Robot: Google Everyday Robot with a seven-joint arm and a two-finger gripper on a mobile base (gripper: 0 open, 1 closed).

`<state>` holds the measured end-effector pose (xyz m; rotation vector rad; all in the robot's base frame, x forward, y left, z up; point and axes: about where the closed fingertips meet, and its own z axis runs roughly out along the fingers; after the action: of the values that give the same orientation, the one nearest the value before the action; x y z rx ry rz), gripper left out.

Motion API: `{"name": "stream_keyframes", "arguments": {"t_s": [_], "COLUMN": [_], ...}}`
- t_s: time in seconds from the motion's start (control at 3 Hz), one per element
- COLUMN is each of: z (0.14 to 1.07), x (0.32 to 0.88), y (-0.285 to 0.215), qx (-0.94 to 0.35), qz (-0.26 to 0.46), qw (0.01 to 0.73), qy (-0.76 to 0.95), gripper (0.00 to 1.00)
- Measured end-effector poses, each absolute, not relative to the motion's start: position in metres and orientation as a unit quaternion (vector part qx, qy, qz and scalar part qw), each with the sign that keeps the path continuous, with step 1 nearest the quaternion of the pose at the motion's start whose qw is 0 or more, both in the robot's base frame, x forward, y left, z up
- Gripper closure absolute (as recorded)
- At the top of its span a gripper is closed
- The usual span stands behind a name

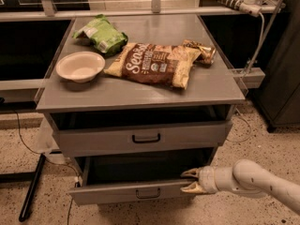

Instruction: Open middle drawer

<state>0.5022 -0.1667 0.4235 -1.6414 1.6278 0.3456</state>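
A brown chip bag lies flat in the middle of the worktop. Left of the bag sits a pale bowl. Behind and left of it is a green packet, and touching its far right corner is a small crumpled wrapper. Below the bag an upper drawer stands slightly out. Lower still, the second drawer is pulled further out (dark inside). The end effector, below-right of the bag, has its fingers spread at that drawer's right end.
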Motion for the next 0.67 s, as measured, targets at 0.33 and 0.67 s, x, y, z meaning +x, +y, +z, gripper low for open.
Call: {"name": "stream_keyframes", "arguments": {"t_s": [0.33, 0.67], "z": [0.4185, 0.4185], "x": [0.4787, 0.4787], "y": [-0.1688, -0.1688], "qx": [-0.638, -0.638], "qz": [0.144, 0.144], "qw": [0.389, 0.389], "qy": [0.649, 0.649], "gripper": [0.82, 0.59]}}
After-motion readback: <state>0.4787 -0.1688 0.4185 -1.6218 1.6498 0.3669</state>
